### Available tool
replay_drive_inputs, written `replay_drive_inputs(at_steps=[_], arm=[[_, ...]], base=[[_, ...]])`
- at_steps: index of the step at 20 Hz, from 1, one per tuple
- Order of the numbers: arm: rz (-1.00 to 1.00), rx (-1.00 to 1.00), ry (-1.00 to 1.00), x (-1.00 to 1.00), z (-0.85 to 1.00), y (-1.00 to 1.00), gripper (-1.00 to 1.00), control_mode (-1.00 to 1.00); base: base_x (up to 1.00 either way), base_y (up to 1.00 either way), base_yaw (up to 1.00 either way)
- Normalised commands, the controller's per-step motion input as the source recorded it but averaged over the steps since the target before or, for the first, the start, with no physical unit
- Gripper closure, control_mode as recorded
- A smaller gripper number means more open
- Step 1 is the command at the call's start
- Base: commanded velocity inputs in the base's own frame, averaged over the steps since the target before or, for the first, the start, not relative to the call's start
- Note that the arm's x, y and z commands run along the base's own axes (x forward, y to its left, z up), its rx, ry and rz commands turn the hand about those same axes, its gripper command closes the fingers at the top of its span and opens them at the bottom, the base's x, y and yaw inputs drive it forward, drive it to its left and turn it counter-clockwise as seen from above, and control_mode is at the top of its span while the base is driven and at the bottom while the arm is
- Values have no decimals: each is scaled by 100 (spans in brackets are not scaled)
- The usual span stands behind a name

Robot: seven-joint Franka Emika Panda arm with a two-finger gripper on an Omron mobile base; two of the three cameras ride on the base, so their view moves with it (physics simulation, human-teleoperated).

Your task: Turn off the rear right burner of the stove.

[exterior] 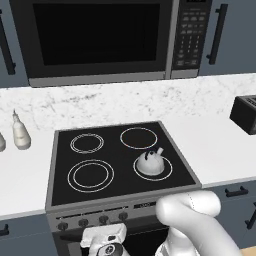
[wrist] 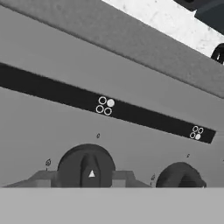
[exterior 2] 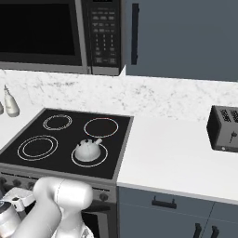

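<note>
The stove (exterior: 60,150) is a black glass cooktop, and its rear right burner (exterior: 139,137) (exterior 2: 101,127) shows as a single thin ring. A row of dark knobs (exterior: 103,219) runs along the front panel. In the hand view my gripper (wrist: 86,180) is open around one round knob (wrist: 86,166). A fingertip (wrist: 43,179) stands close on each side of it. Above this knob a four-circle mark (wrist: 105,106) has its upper right circle filled. A second knob (wrist: 179,175) sits to the right.
A small white kettle (exterior: 149,162) stands on the front right burner. Two white bottles (exterior: 20,131) stand on the left counter and a black toaster (exterior 2: 224,129) on the right counter. A microwave (exterior: 95,37) hangs above the stove.
</note>
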Motion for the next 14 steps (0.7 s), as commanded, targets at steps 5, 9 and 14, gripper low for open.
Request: replay_drive_inputs(at_steps=[5,9,14], arm=[[-22,65,-11,-1,53,-6,100,-100],[-20,55,-4,1,55,-22,100,-100],[0,1,-1,0,0,-2,100,-100]], base=[[0,0,0],[0,0,0],[0,0,0]])
